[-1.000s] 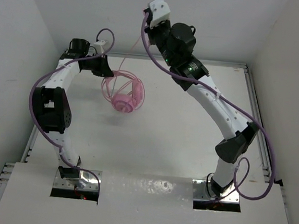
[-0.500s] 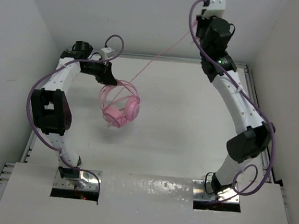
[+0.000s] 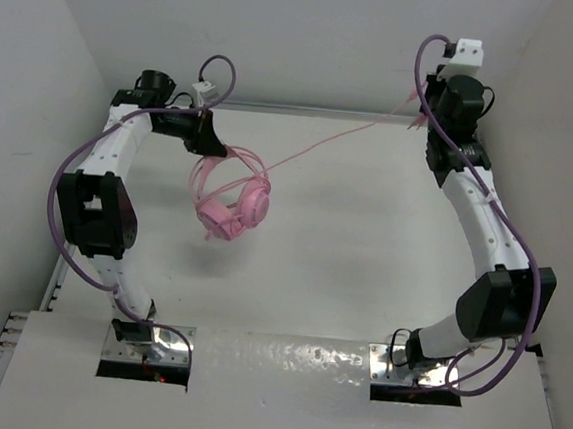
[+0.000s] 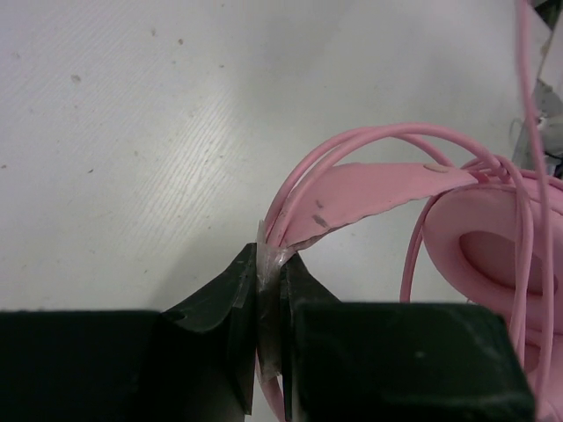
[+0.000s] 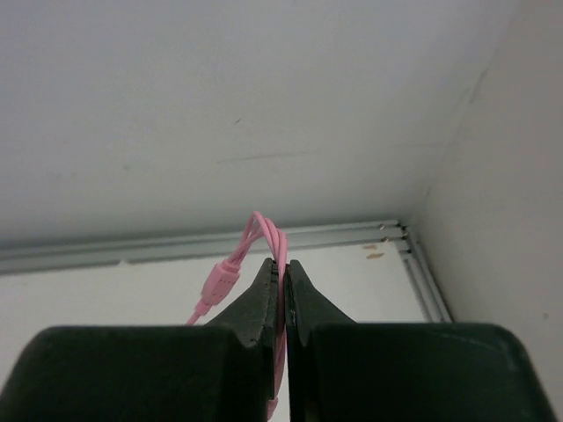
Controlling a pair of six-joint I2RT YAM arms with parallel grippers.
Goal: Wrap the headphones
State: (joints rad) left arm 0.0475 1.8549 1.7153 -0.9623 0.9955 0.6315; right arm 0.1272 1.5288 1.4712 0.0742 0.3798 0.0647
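The pink headphones (image 3: 235, 208) hang above the table at the left centre, earcups down. My left gripper (image 3: 215, 146) is shut on the thin headband (image 4: 352, 189), with loops of cable beside it; one earcup (image 4: 493, 242) shows at the right of the left wrist view. The thin pink cable (image 3: 318, 145) runs taut from the headphones up to the far right. My right gripper (image 3: 417, 114) is raised near the back right corner and is shut on the cable's end (image 5: 280, 255), with a plug (image 5: 218, 286) hanging beside the fingers.
Purple arm cables (image 3: 75, 166) loop along both arms. White walls close in the table at the back and on both sides. A metal rail (image 5: 352, 236) runs along the table's back edge, close below my right gripper.
My right gripper has swung from the upper centre to the back right corner, pulling the cable out taut. The headphones have turned slightly under my left gripper.
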